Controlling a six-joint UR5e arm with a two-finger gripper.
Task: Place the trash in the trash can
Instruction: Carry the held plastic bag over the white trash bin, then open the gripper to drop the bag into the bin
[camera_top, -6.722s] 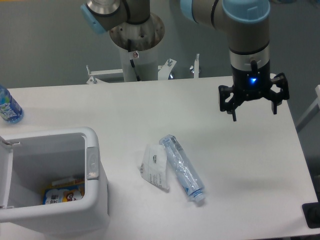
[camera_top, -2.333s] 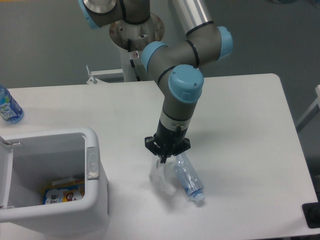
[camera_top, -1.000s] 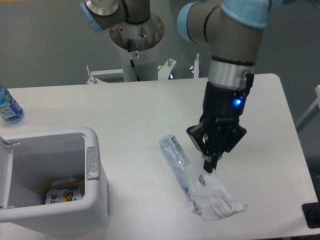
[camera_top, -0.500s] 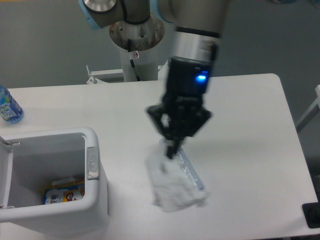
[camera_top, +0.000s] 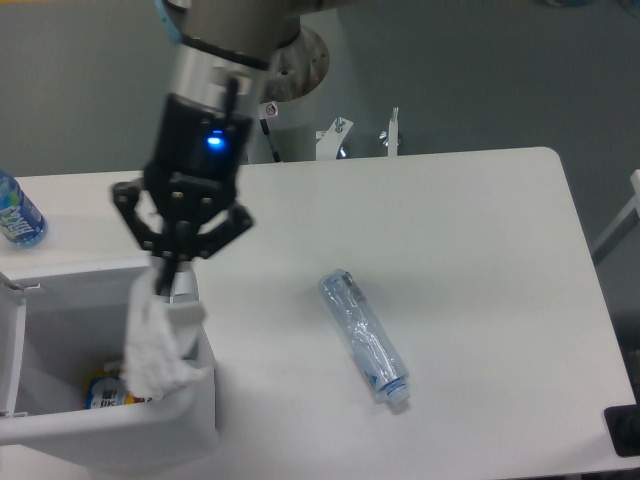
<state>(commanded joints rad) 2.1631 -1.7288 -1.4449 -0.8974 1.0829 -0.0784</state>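
My gripper (camera_top: 163, 283) is shut on the top of the crinkled white plastic packet (camera_top: 155, 345), which hangs down over the right rim of the white trash can (camera_top: 195, 405) at the lower left. The packet hides the can's rim panel. A crushed clear plastic bottle (camera_top: 363, 336) lies on the table to the right, well apart from the gripper. Inside the can I see a bit of yellow-and-blue wrapper (camera_top: 100, 390).
An intact blue-labelled water bottle (camera_top: 17, 212) stands at the table's far left edge. The can's hinged lid (camera_top: 10, 350) stands open on its left side. The arm's base column (camera_top: 280, 90) rises behind the table. A dark object (camera_top: 624, 430) sits at the lower right corner.
My gripper has carried the white packet from the middle of the table, beside the crushed bottle, leftward to the trash can's right rim. The crushed bottle stays where it lay.
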